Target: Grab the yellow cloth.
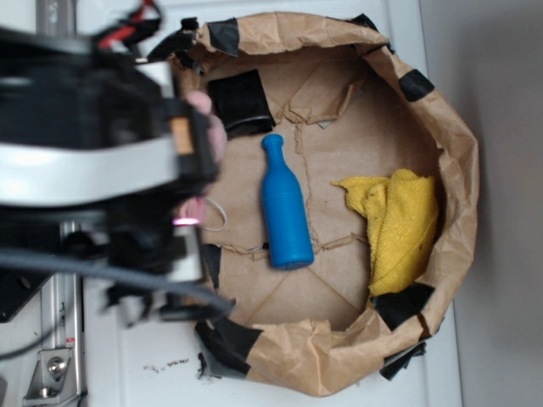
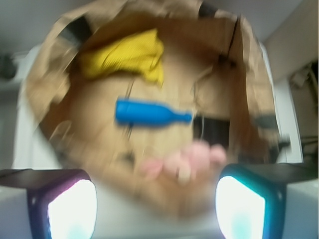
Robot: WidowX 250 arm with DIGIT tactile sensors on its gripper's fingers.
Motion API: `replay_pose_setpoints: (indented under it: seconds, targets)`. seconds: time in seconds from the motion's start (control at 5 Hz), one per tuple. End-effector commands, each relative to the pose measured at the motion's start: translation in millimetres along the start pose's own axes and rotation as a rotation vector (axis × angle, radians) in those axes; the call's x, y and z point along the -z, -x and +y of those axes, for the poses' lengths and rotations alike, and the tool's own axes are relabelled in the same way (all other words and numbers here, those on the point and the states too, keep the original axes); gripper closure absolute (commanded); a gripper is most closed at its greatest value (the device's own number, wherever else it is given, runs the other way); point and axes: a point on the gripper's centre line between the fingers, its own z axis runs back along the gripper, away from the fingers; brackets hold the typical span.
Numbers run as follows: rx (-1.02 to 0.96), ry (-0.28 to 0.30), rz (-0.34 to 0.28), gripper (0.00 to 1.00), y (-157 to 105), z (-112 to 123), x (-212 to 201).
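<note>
Brown paper bin (image 1: 462, 170), yellow cloth (image 1: 397, 227) bunched beside blue bottle (image 1: 284, 212).

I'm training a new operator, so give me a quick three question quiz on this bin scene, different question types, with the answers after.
1. True or false: the yellow cloth lies against the paper bin's wall.
2. Which thing lies between the cloth and the pink toy? A) the blue bottle B) a red cup C) a spoon
3. Fill in: in the wrist view the gripper has its fingers set ____, with nothing between them.

Key
1. True. It is bunched at the side far from the arm.
2. A. The bottle lies on its side mid-bin.
3. Apart. The cloth is not yet grabbed.
</note>
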Motion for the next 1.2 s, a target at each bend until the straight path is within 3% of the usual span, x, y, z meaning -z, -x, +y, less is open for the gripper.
replay_pose_setpoints:
  seconds: [0.0, 0.2, 0.6, 0.8, 1.0]
  targets:
    - [-0.064, 0.121, 0.027, 0.0, -44, 9, 69]
    - [-0.059, 0.092, 0.172, 0.0, -25, -1, 25]
    - [-0.059, 0.092, 0.172, 0.0, -25, -1, 25]
    - [-0.061, 0.118, 0.037, 0.0, -32, 1, 44]
    - [-0.162, 0.215, 0.084, 0.0, -45, -4, 85]
